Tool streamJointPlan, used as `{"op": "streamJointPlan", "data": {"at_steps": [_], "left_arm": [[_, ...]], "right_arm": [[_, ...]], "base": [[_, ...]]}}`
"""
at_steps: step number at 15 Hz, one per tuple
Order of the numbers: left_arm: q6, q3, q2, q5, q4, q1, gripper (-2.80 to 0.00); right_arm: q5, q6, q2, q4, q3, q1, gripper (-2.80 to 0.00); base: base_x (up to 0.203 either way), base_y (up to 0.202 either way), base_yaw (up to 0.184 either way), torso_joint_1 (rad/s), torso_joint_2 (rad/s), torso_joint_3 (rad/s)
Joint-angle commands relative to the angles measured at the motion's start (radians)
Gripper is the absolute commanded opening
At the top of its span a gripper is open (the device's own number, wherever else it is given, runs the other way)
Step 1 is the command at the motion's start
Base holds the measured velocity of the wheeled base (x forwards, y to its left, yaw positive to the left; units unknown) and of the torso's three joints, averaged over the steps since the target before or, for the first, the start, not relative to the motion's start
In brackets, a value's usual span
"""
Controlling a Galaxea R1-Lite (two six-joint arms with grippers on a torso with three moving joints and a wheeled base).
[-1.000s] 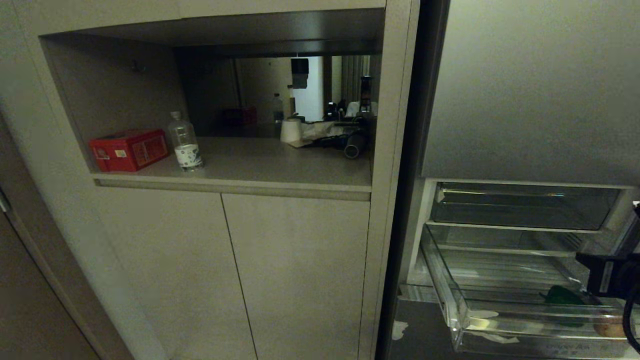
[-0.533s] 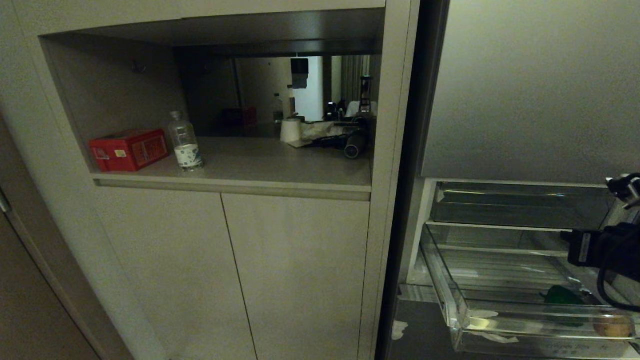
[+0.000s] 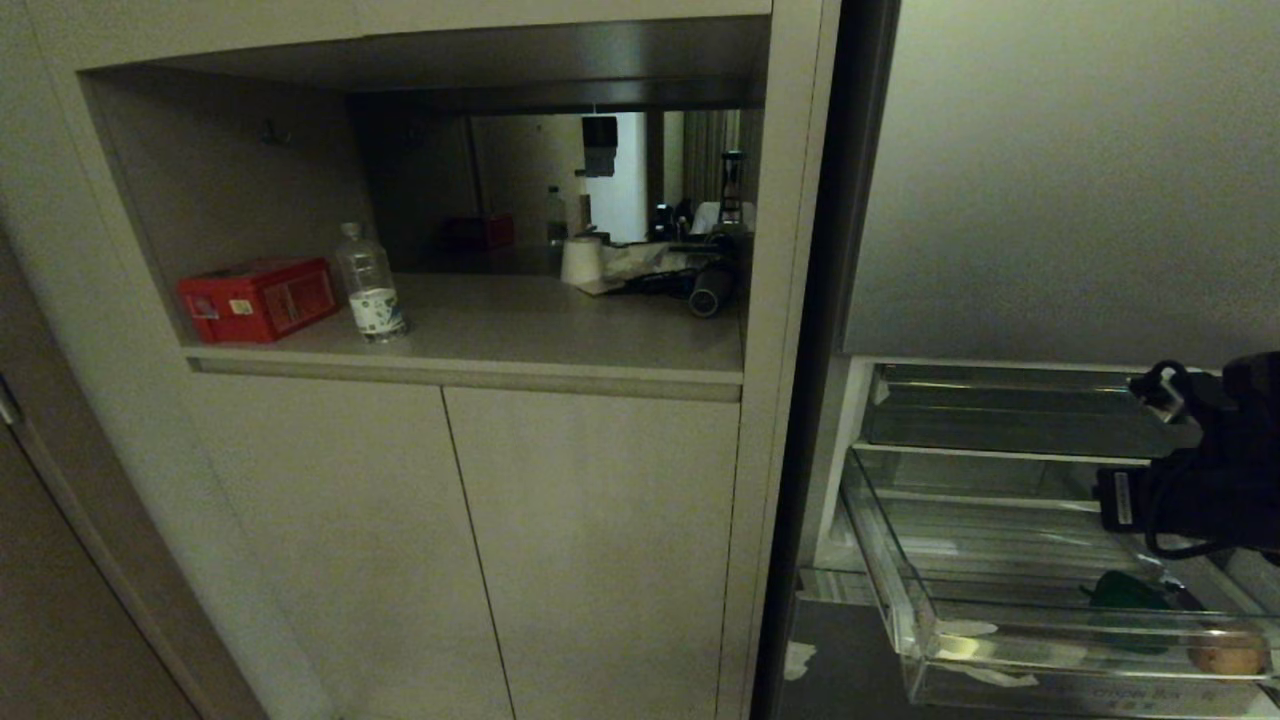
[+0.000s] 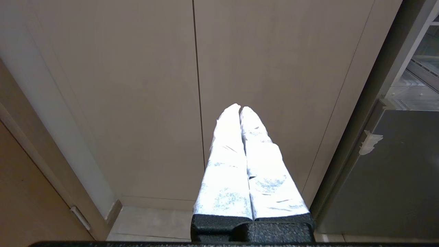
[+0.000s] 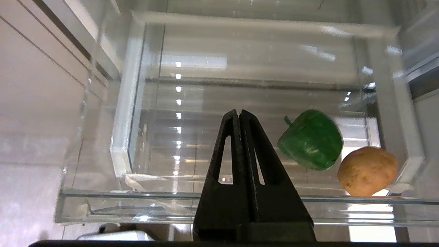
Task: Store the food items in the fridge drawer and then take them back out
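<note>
**Food resting in the open drawer**

My right end effector [image 5: 239,113] hangs above the wide clear plastic fridge drawer [image 5: 120,161], fingers pressed together, empty. Inside, the dark green pepper-shaped item [image 5: 311,139] touches the tan-brown rounded item [image 5: 367,170] near one front corner. My left end effector [image 4: 239,108] is closed, facing beige cabinet doors [image 4: 137,85].

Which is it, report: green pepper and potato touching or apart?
Cannot tell: in the right wrist view the green pepper and potato sit edge to edge, no clear gap.

The left gripper [image 4: 240,109] hangs before two beige cabinet doors [image 4: 144,96], its white jaws pressed together. A dark fridge panel [image 4: 387,178] stands alongside.
</note>
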Motion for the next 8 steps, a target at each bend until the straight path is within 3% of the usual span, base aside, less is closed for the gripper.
{"op": "streamJointPlan", "data": {"at_steps": [1, 8], "left_arm": [[0.0, -0.001, 0.0, 0.0, 0.0, 0.0, -2.8], [0.0, 0.0, 0.0, 0.0, 0.001, 0.0, -2.8]], "right_arm": [[-0.004, -0.001, 0.073, 0.028, -0.043, -0.014, -2.8], [-0.003, -0.063, 0.283, 0.113, -0.175, -0.126, -2.8]], "base": [[0.0, 0.0, 0.0, 0.0, 0.0, 0.0], [0.0, 0.0, 0.0, 0.0, 0.0, 0.0]]}}
